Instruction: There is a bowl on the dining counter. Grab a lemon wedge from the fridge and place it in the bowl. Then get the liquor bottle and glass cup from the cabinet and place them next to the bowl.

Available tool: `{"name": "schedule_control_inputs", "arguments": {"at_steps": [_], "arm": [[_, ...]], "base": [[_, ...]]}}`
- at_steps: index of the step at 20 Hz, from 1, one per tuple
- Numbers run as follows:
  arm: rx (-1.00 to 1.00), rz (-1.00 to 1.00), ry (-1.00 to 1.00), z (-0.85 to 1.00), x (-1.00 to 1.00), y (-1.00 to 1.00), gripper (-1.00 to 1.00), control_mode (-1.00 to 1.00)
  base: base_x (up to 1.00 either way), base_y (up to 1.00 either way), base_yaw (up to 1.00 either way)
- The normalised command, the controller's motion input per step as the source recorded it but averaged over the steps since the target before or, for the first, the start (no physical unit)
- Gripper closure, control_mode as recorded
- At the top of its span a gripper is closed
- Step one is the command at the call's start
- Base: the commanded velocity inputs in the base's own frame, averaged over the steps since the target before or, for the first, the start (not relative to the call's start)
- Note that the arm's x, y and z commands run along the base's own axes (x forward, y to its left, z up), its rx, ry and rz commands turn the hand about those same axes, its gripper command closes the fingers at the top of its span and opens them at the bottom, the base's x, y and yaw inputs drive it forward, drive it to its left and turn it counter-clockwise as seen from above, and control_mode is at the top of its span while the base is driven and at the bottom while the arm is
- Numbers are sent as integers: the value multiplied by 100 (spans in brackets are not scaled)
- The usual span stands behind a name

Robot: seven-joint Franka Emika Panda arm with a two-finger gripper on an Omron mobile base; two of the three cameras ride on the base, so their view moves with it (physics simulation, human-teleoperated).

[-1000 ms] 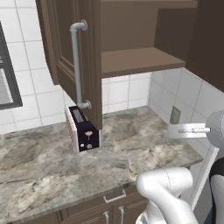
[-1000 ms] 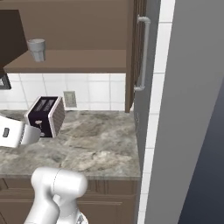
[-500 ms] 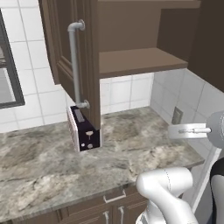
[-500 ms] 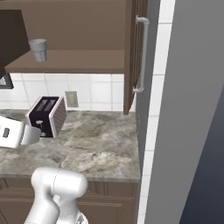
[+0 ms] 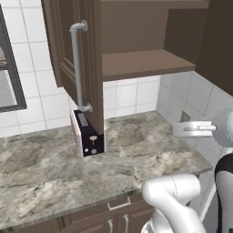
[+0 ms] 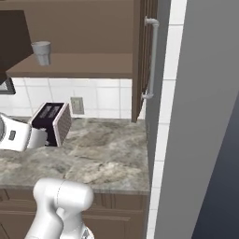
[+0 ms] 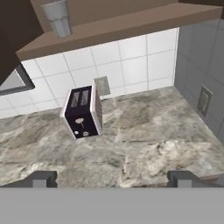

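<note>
The dark brown wall cabinet point(image 5: 141, 63) stands open, its door point(image 5: 77, 59) swung out to the left. On its inner shelf stands the glass cup point(image 6: 41, 52), a small grey tumbler, seen at the upper left in the hand view point(image 7: 58, 17). My gripper point(image 7: 112, 181) is open, its fingertips point(image 7: 41, 179) far apart with nothing between them. It hovers over the marble kitchen counter point(image 7: 144, 140), well below the shelf and away from the cup. The liquor bottle, bowl, lemon wedge and dining counter are out of view.
A dark toaster point(image 5: 88, 139) stands on the counter under the cabinet door, also in the right base view point(image 6: 52, 123). A second cabinet door with a grey handle point(image 6: 150, 56) hangs open by a tall grey panel point(image 6: 200, 116). Tiled walls close off the corner.
Both base views have shifted slightly, so the camera has moved a little. The arm has raised the gripper slightly, and the cup and toaster have not moved.
</note>
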Motion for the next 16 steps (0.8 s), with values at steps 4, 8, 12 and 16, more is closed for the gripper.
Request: {"name": "schedule_control_inputs", "arguments": {"at_steps": [4,8,12,16], "arm": [[11,-5,21,56,100,0,-100,-100],[7,-6,8,29,94,0,-100,-100],[3,0,-8,1,48,23,-100,-100],[0,-3,-9,1,46,58,-100,-100]], "base": [[0,0,0],[0,0,0],[0,0,0],[0,0,0]]}}
